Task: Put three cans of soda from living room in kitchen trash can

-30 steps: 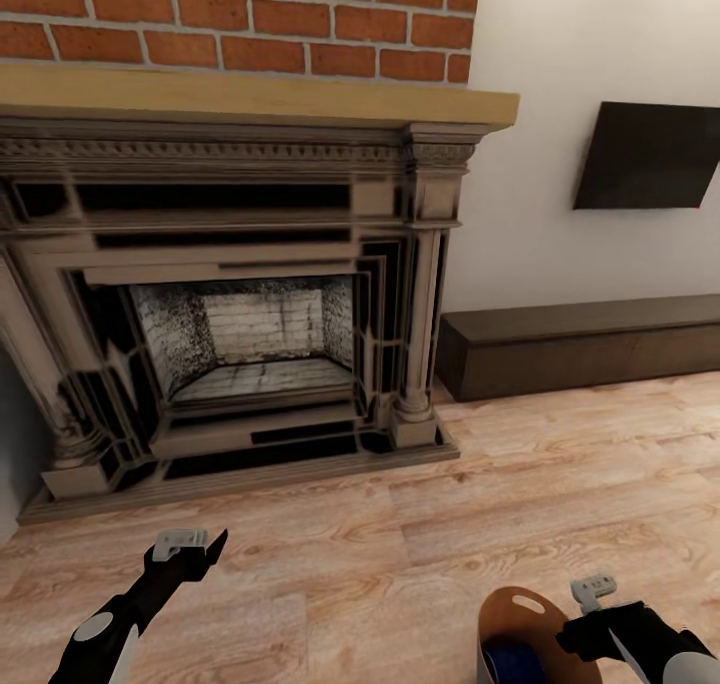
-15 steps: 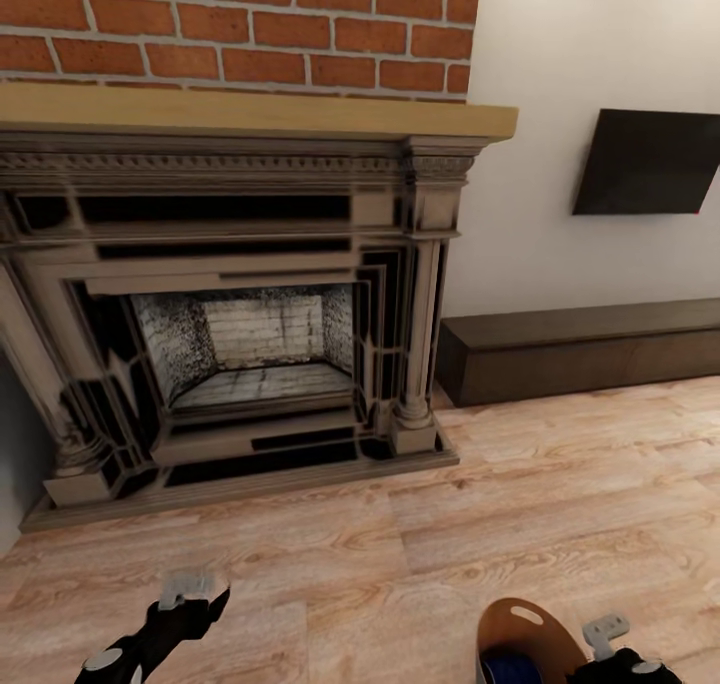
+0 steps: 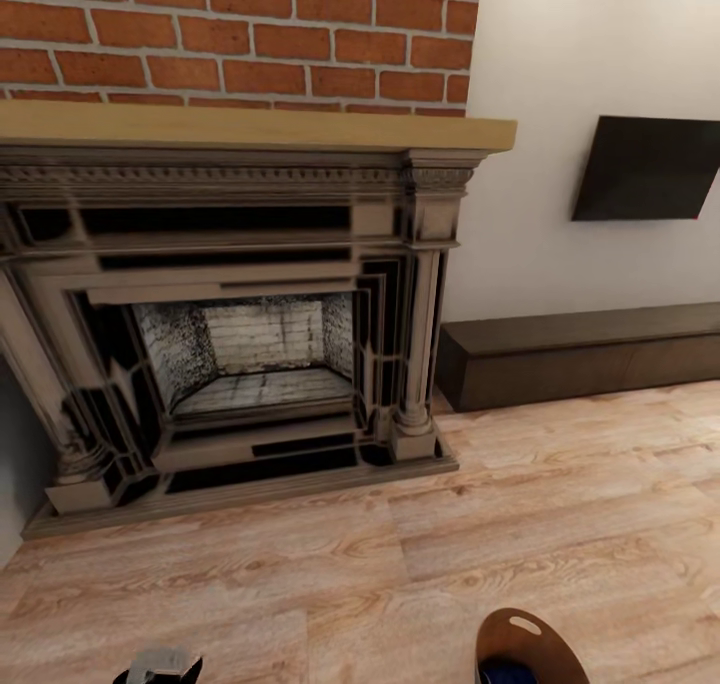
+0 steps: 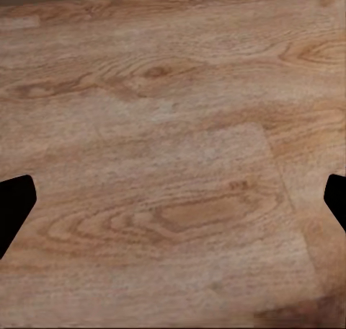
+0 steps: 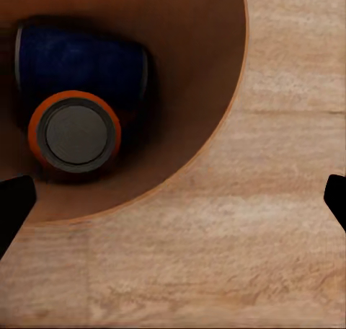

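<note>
The tash can stands on the wood floor at the bottom edge of the head view, its orange-brown inner wall facing me. Inside it lie an orange can of soda with a grey top and a dark blue can of soda, touching each other. A sliver of the blue can shows from the head. My right gripper hangs open above the bin's rim, holding nothing. My left gripper is open over bare floor, and its wrist peeks in at the bottom left.
The dark carved fireplace under a red-brick chimney stands ahead in the living room. A long dark low cabinet runs along the right wall under a black TV. Wood floor spreads between them and me.
Both arms have sunk toward the bottom of the head view, and the right arm has left it. The whole picture has shifted down a little, so the camera moved.
</note>
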Motion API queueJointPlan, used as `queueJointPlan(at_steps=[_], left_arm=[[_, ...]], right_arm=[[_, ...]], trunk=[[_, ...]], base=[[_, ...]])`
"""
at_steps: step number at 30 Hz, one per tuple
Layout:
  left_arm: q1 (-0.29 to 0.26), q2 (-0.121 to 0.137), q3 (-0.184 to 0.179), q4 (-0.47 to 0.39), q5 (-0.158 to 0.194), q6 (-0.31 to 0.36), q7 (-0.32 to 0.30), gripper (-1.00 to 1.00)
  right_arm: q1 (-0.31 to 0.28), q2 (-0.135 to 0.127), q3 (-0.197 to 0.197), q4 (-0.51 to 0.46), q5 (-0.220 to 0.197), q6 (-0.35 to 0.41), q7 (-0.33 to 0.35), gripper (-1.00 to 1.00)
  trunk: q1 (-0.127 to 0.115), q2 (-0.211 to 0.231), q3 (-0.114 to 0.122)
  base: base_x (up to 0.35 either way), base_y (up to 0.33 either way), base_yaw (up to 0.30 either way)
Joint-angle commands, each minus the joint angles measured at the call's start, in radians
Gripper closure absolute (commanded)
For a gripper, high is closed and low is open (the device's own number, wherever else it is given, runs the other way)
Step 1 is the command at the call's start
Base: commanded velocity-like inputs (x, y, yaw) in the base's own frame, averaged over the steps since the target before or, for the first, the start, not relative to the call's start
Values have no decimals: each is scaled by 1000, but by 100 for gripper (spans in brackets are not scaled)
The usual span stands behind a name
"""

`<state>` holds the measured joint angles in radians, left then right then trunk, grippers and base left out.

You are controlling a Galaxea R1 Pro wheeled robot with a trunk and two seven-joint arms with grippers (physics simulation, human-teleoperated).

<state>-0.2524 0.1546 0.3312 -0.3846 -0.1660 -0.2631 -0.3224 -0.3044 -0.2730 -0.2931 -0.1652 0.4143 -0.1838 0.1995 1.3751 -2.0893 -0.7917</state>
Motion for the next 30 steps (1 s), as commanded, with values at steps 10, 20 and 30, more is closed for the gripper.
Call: queueJointPlan(at_steps=[10,20,30], left_arm=[[6,47,2,264,1,-185,171,-100],[65,50,1,330,-6,-167,233,-100],[200,49,-1,364,-9,-141,241,-100]], right_arm=[[95,-4,0,49,-41,-121,0,-100],[136,-6,0,163,-57,-240,-44,-100],[179,-4,0,195,-106,-263,-62,-100]], trunk=[[-38,70,32],[-77,140,63],[-115,210,94]], base=[[0,0,0],[0,0,0],[0,0,0]])
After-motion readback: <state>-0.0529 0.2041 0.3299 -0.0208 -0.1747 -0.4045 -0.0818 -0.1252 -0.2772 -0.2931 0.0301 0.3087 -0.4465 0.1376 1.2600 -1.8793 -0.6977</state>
